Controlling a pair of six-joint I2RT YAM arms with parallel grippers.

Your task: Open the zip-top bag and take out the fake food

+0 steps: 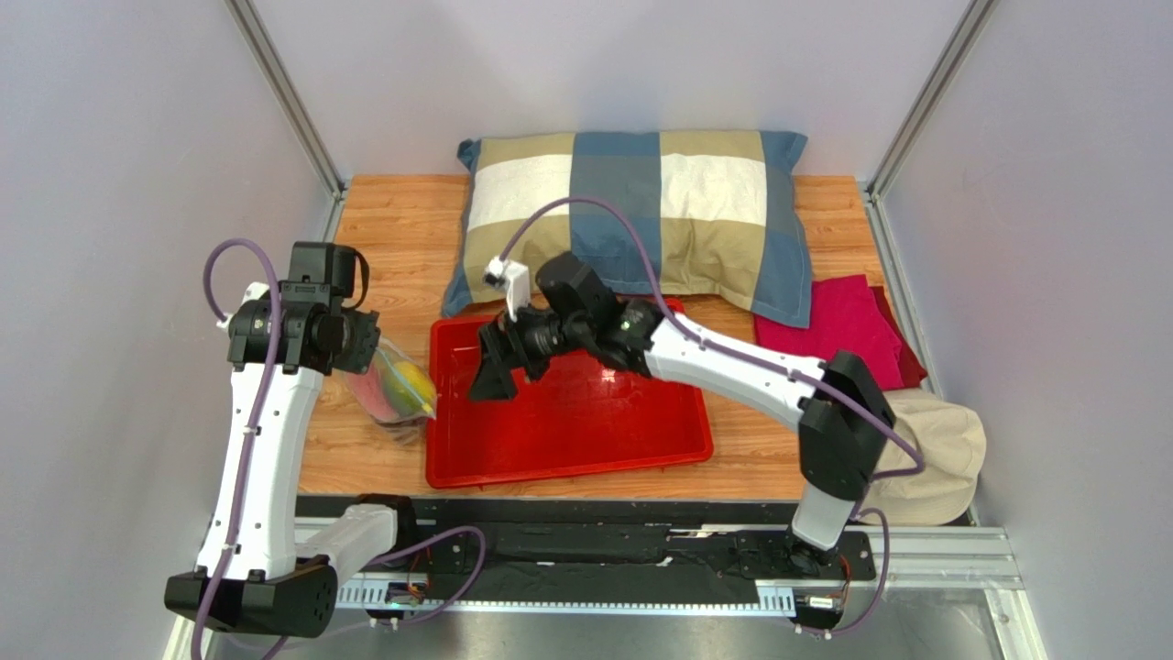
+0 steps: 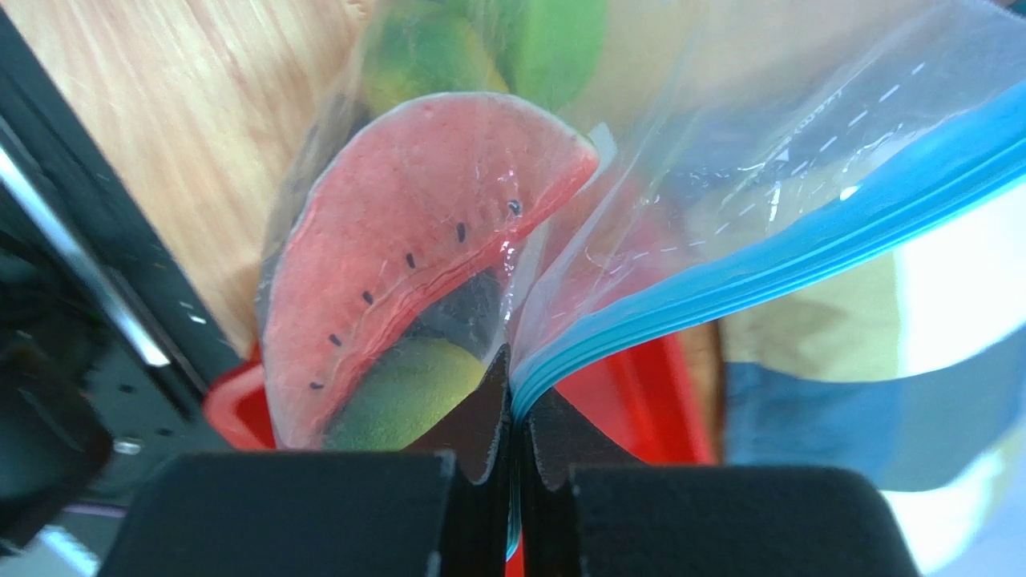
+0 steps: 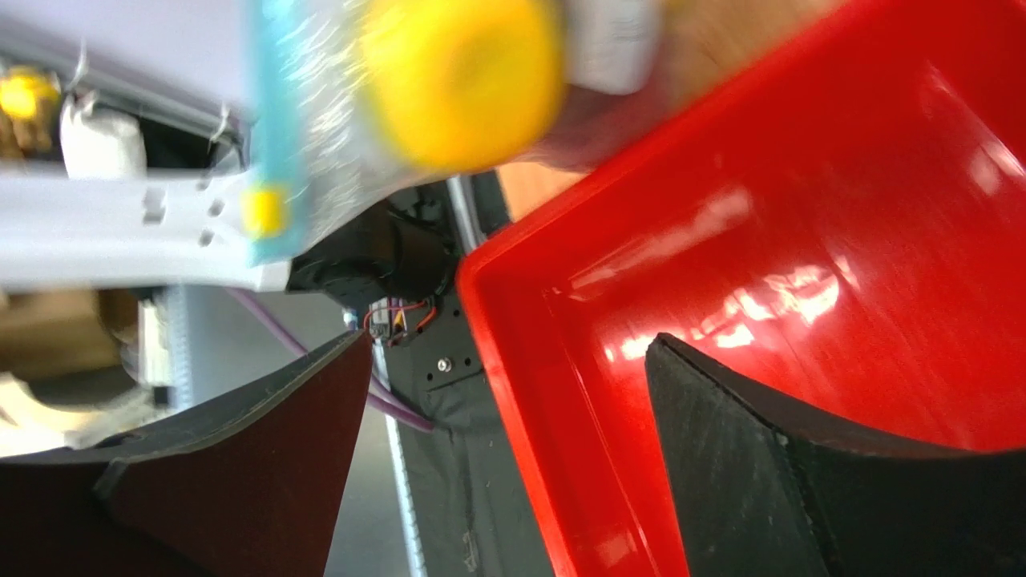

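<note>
Inspecting bag [image 1: 386,402]: found hanging just left of tray [image 1: 567,470], close to tray's left rim, over worktop [image 1: 399,220]. Unable to tell whether touching worktop underneath. Found left hand [image 2: 516,397] clenched on one end of strip [image 2: 783,259], with film pinched between shut jaws. Found right hand [image 3: 508,349] released, spread wide, grasping nothing, poised over tray's left edge and facing bag.

Handling: judged light overall but bottom-heavy, with food [image 1: 410,389] pooled low. Judged film thin, soft, crinkly and slippery, so likely to slide out of any pinch taken on bare film. Judged strip the stiffest part, hence the best place for a hold. Recommend taking the free lip of strip with right hand, close to left hand's pinch, then drawing lips apart toward tray. Beware of catching both lips together and leaving seal shut. Unable to tell whether seal is parted.

Appearance: clear film, faintly creased, with blue strip along the gripped edge. Seen inside: pink-red slice [image 2: 397,301] with dark seed dots, green pieces [image 2: 530,36] above and below it, and yellow round piece [image 3: 464,72] beside strip in right wrist view. No tearing seen.
</note>
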